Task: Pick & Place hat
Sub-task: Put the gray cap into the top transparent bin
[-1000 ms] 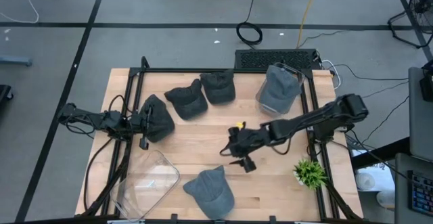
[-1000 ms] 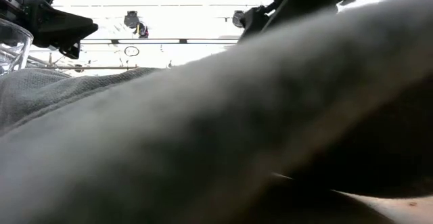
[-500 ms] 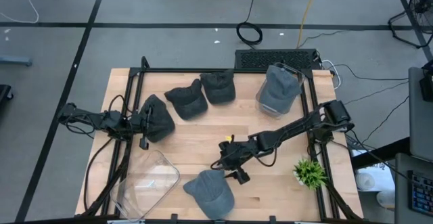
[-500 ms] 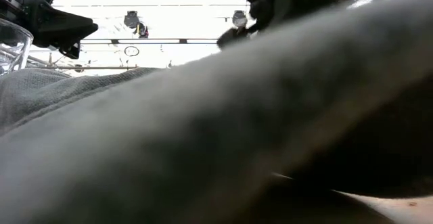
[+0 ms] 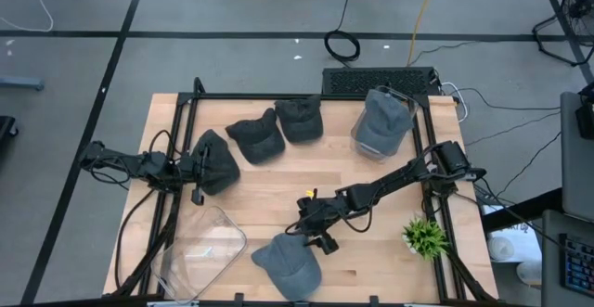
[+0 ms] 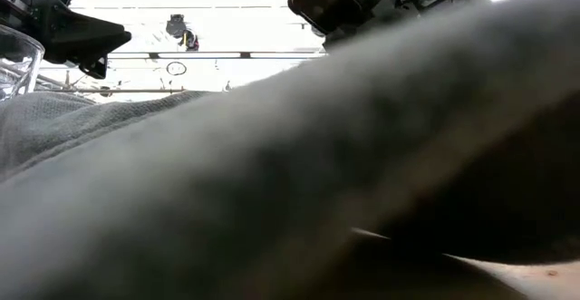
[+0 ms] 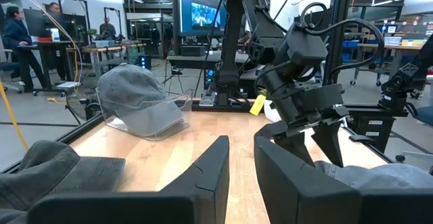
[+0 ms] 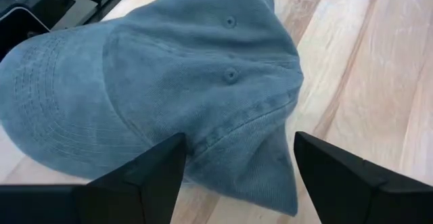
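At the table's near edge, the blue-grey cap (image 5: 288,263) lies flat. The right gripper (image 5: 322,235) is held spread just above its rear edge (image 8: 237,126). One finger should be slid under the fabric before closing. The left gripper (image 7: 240,160), unclenched, is parked by the dark cap (image 5: 213,159).

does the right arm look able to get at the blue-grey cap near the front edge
Probably yes. The right gripper hangs open right over the blue-grey cap, its fingers straddling the cap's back edge. The left gripper waits beside a dark cap.
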